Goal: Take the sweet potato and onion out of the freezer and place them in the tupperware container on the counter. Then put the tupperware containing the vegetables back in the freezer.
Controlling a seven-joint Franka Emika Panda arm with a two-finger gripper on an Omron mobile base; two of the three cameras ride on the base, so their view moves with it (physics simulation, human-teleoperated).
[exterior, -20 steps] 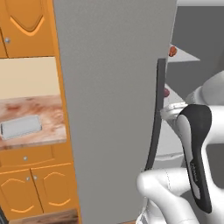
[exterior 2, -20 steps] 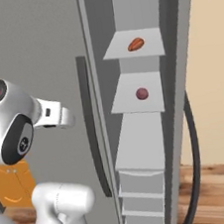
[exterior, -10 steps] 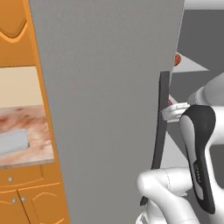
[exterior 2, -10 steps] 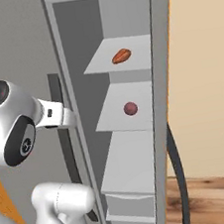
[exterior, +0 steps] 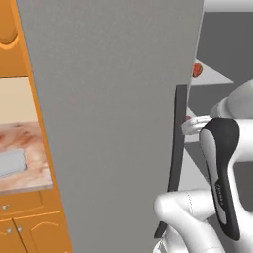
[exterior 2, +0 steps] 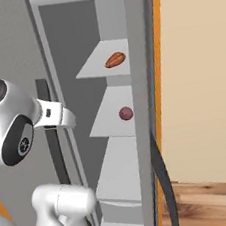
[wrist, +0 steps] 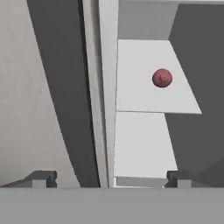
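Note:
The freezer (exterior 2: 145,146) stands open, its grey door (exterior: 113,123) close in front of me with a dark vertical handle (exterior: 174,148). On an upper shelf lies the orange-red sweet potato (exterior 2: 115,59); its end also peeks past the door edge (exterior: 197,69). The round purplish-red onion (exterior 2: 125,114) sits one shelf lower, and in the hand view the onion (wrist: 162,78) is ahead and to the right. My gripper (wrist: 109,179) is open and holds nothing, just outside the freezer by the door edge. The grey tupperware container (exterior: 11,164) lies on the marbled counter (exterior: 27,141) at far left.
Orange cabinets (exterior: 24,227) sit under the counter. A lower shelf (wrist: 140,144) lies below the onion's. A black door handle runs along the freezer's right side. Right of it are a cream wall (exterior 2: 195,74) and wooden floor (exterior 2: 207,203).
Both base views have shifted, so the camera moved: the freezer looms larger and nearer, and the counter has slid toward the left edge. The gripper stays open and empty.

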